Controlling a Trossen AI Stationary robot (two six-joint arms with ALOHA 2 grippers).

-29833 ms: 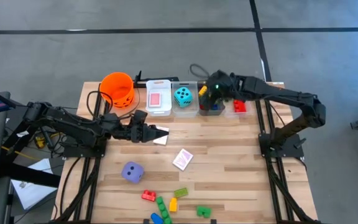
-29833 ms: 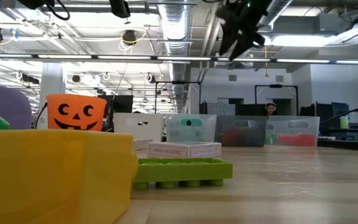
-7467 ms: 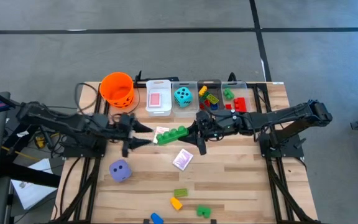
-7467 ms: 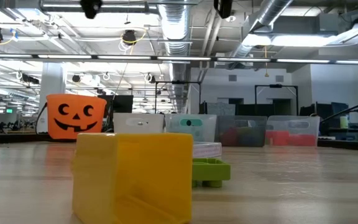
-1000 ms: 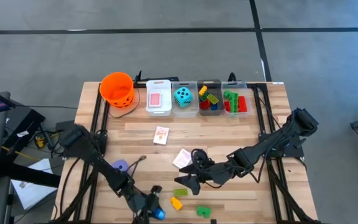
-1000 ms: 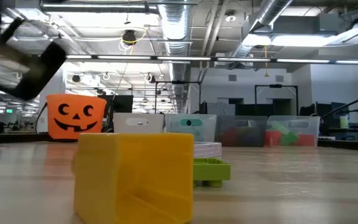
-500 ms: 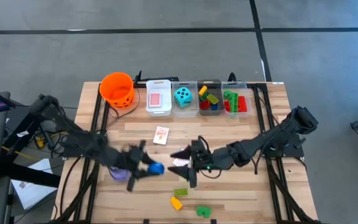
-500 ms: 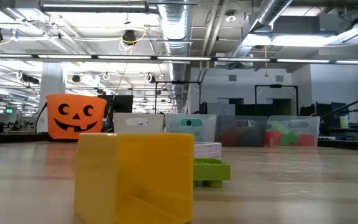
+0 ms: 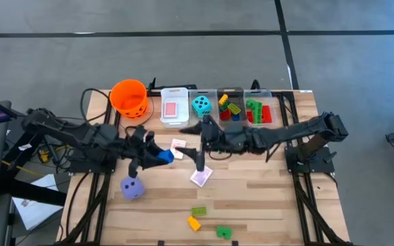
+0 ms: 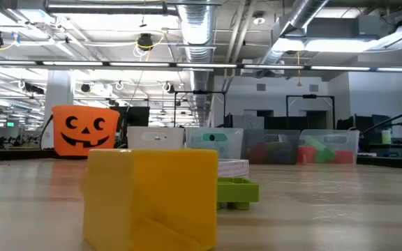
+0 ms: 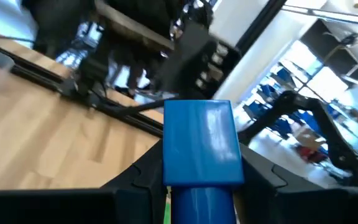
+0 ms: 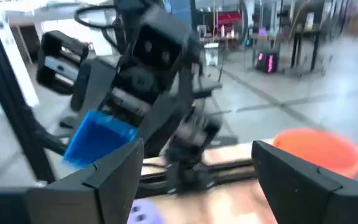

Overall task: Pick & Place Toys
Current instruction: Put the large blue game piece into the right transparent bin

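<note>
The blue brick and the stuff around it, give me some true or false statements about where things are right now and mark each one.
1. The left gripper holds the blue brick. True.
2. The right gripper is shut on a card. False: it is open and holds nothing.
3. The purple die sits in a bin. False: it lies on the table.
4. The teal die is in a bin. True.
5. The yellow brick lies on the table near a green brick. True.
</note>
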